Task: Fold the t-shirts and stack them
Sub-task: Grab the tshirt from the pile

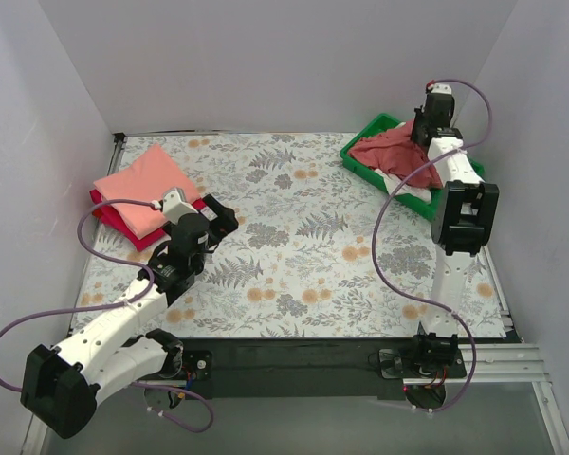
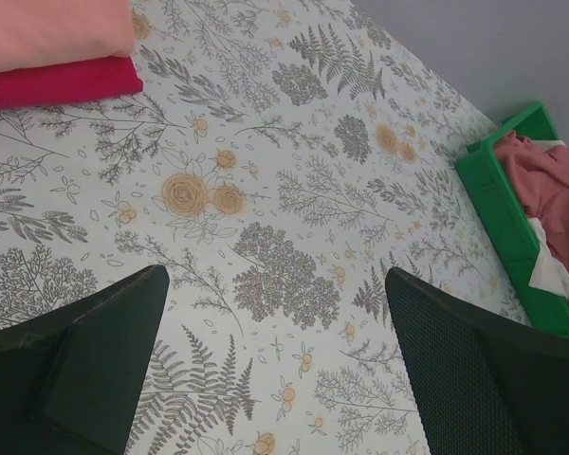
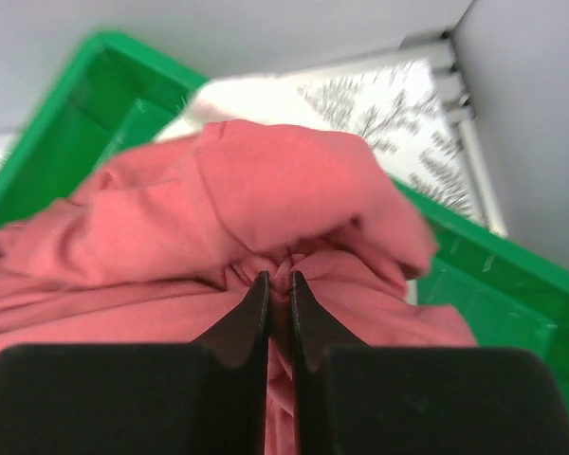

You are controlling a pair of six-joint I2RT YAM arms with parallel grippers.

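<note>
The dusty brick-red t-shirt lies crumpled in the green tray at the back right, over a cream-white shirt. My right gripper is shut on a bunched fold of the brick-red shirt. A folded salmon-pink shirt sits on a folded crimson shirt at the left; both show in the left wrist view, salmon over crimson. My left gripper is open and empty over the floral tablecloth, right of that stack.
The green tray's rim shows at the right of the left wrist view. White walls close in the table on three sides. The right arm's purple cable loops over the right part of the table.
</note>
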